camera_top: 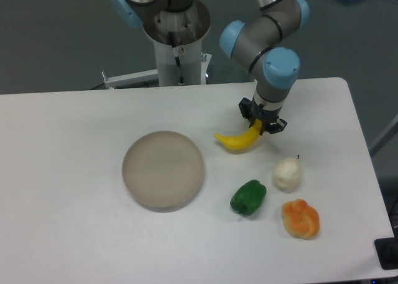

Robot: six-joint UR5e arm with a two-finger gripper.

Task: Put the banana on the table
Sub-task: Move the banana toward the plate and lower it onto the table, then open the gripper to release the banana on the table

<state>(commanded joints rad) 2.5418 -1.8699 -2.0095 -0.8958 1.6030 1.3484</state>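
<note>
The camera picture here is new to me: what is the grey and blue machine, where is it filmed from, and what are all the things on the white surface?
It is a jointed robot arm, filmed by one fixed camera looking down at the table from the front. At the arm's end is a small two-finger claw, shut on one end of a yellow banana. The banana's other end hangs low, at or just above the tabletop; which one I cannot tell. Also on the table: a round beige plate with nothing on it, a green pepper, a whitish pear-like fruit and a lumpy orange fruit.
</note>
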